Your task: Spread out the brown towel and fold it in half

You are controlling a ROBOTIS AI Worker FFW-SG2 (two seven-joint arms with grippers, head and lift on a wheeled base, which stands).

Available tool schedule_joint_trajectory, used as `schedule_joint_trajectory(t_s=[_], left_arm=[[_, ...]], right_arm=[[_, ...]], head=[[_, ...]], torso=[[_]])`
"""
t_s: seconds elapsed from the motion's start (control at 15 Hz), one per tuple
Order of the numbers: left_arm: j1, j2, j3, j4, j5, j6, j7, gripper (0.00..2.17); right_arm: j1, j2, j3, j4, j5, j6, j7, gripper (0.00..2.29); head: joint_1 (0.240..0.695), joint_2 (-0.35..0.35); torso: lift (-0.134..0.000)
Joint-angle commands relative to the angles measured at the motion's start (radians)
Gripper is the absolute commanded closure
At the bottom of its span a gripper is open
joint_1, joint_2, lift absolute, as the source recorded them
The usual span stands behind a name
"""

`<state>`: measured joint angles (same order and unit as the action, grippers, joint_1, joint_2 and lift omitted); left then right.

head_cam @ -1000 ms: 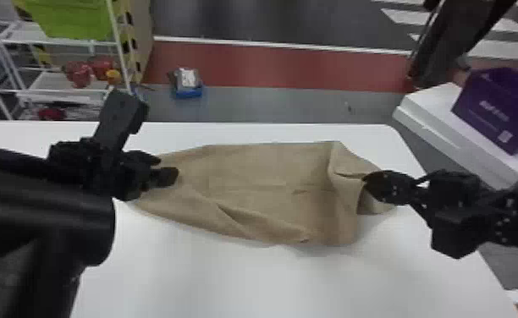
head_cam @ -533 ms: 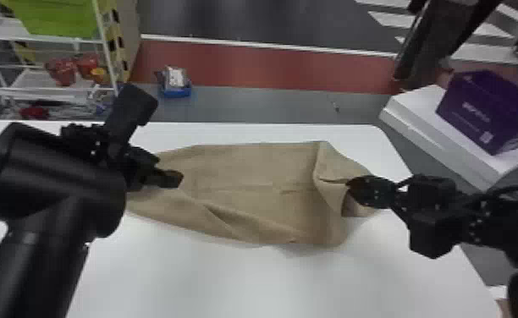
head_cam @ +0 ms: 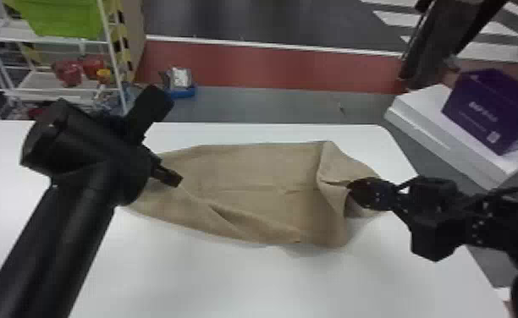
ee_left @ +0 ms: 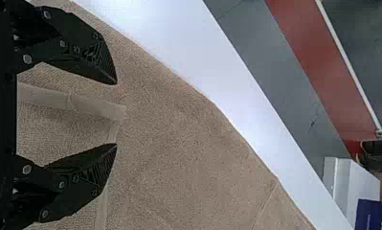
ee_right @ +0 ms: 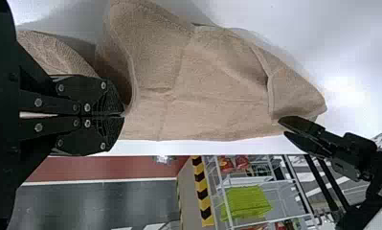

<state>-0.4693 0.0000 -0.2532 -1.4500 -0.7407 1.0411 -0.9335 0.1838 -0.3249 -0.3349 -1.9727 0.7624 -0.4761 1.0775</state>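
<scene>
Two flat-fingered black grippers were on the job. The left gripper (ee_left: 116, 114) had its jaws spread well apart with nothing pinched, over a pale stitched hem (ee_left: 97, 108) of the brown cloth towel (head_cam: 254, 177), while the right gripper (ee_right: 123, 115) had its jaws closed on a raised fold. The towel lay rumpled between them on the smooth white table (head_cam: 228, 287). Imo the spreading step called for the left to dip low, catch just one layer near the edge and close before anything got pulled. Then a slow, low pull apart, right jaws holding their pinch, so the bunched end beside them could open out; yank it and the cloth would probably skid or slip free. Couldn't tell how many layers the right tips had, or whether the left tips touched cloth. The left arm also hid part of the towel's end in the head view.
</scene>
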Motion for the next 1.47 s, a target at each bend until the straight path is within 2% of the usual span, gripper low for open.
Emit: schedule_joint_trajectory(t_s=[0.0, 0.13, 0.2, 0.4, 0.47, 0.53, 0.73, 1.0, 1.13, 1.2, 1.27, 1.33, 1.4], left_arm=[[-0.025, -0.003, 0.002, 0.054, -0.017, 0.001, -0.01, 0.51], [-0.04, -0.003, 0.008, 0.086, -0.023, 0.001, -0.036, 0.52], [-0.041, -0.003, 0.009, 0.089, -0.023, -0.002, -0.048, 0.64], [-0.037, -0.003, 0.02, 0.08, -0.025, 0.004, -0.077, 1.48], [-0.029, -0.003, 0.029, 0.072, -0.023, 0.004, -0.082, 1.84], [-0.02, -0.003, 0.037, 0.046, -0.02, 0.011, -0.082, 2.06], [0.044, -0.003, 0.134, -0.148, 0.004, 0.044, -0.153, 2.14], [0.074, -0.003, 0.316, -0.44, 0.107, 0.173, -0.18, 2.14], [0.035, -0.003, 0.433, -0.506, 0.184, 0.259, -0.162, 2.14], [0.014, 0.011, 0.468, -0.507, 0.233, 0.29, -0.139, 2.14], [-0.015, 0.037, 0.489, -0.498, 0.284, 0.33, -0.094, 2.14], [-0.058, 0.057, 0.5, -0.471, 0.307, 0.336, -0.054, 2.14], [-0.101, 0.064, 0.499, -0.402, 0.302, 0.333, -0.033, 2.14]], right_arm=[[0.0, 0.0, 0.002, 0.0, 0.0, 0.0, -0.001, 1.71], [-0.001, 0.0, 0.002, 0.0, -0.002, 0.0, -0.001, 1.71], [0.0, 0.001, 0.002, 0.0, -0.002, 0.0, -0.002, 1.71], [-0.001, 0.001, 0.002, 0.001, -0.005, 0.0, -0.002, 1.71], [-0.001, 0.001, 0.0, 0.001, -0.006, 0.0, -0.002, 1.71], [-0.001, 0.001, 0.0, 0.0, -0.008, 0.0, -0.004, 1.71], [-0.026, 0.015, -0.013, -0.003, -0.037, 0.024, -0.01, 1.71], [-0.155, 0.021, 0.007, -0.02, -0.06, 0.205, -0.039, 1.71], [-0.23, 0.023, 0.034, -0.02, -0.06, 0.313, -0.079, 1.71], [-0.267, 0.023, 0.053, -0.018, -0.048, 0.353, -0.102, 1.71], [-0.306, 0.023, 0.069, -0.012, -0.032, 0.396, -0.12, 1.71], [-0.348, 0.021, 0.092, 0.017, -0.002, 0.42, -0.151, 1.71], [-0.394, 0.021, 0.109, 0.058, 0.025, 0.426, -0.169, 1.71]], head=[[0.695, -0.143], [0.695, -0.138], [0.695, -0.136], [0.695, -0.133], [0.695, -0.133], [0.695, -0.134], [0.695, -0.137], [0.695, -0.119], [0.644, -0.099], [0.618, -0.088], [0.561, -0.061], [0.54, -0.05], [0.517, -0.038]], torso=[[-0.134], [-0.134], [-0.134], [-0.134], [-0.134], [-0.134], [-0.134], [-0.134], [-0.134], [-0.134], [-0.134], [-0.134], [-0.134]])
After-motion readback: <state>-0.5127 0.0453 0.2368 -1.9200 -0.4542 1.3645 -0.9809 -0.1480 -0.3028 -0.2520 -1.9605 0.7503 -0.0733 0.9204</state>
